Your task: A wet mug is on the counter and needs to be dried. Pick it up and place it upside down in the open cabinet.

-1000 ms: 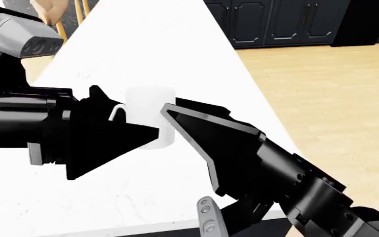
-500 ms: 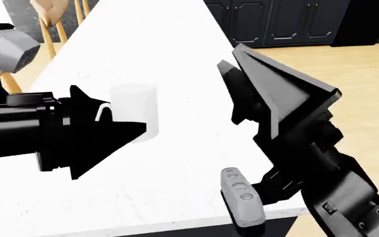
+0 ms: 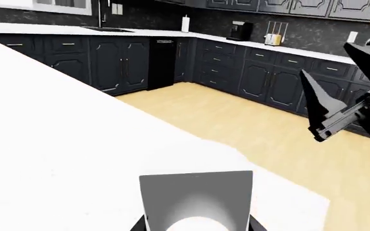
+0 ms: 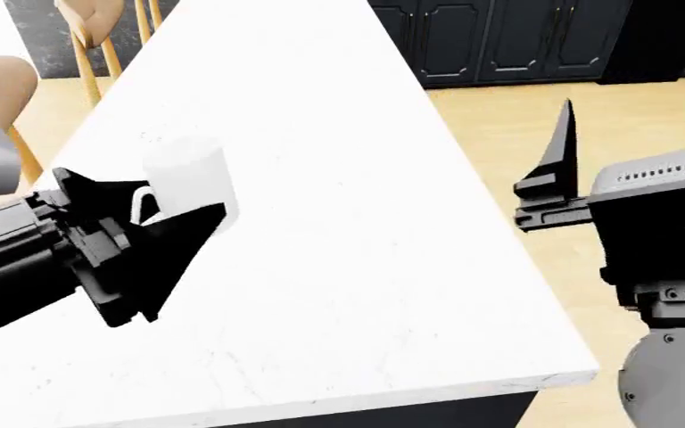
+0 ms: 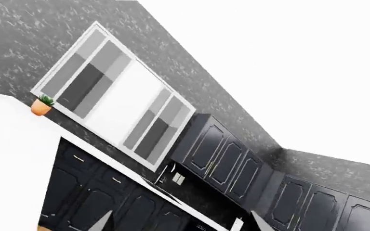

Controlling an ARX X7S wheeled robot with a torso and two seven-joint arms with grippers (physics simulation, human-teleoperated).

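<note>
Above the white surface (image 4: 355,205), toward its left side in your head view, the mug (image 4: 188,178) is held tilted in the air with its thin handle turned toward your left claw (image 4: 140,218). That claw's black fingers sit on either side of the mug's near wall, pinching it. From the left wrist, the mug (image 3: 196,202) fills the bottom of the picture. Your right claw (image 4: 628,134) is raised off the surface over the wooden floor (image 4: 521,125), well apart from the mug, its fingers spread and holding nothing. Dark panelled-door cabinets (image 4: 521,36) line the far wall.
</note>
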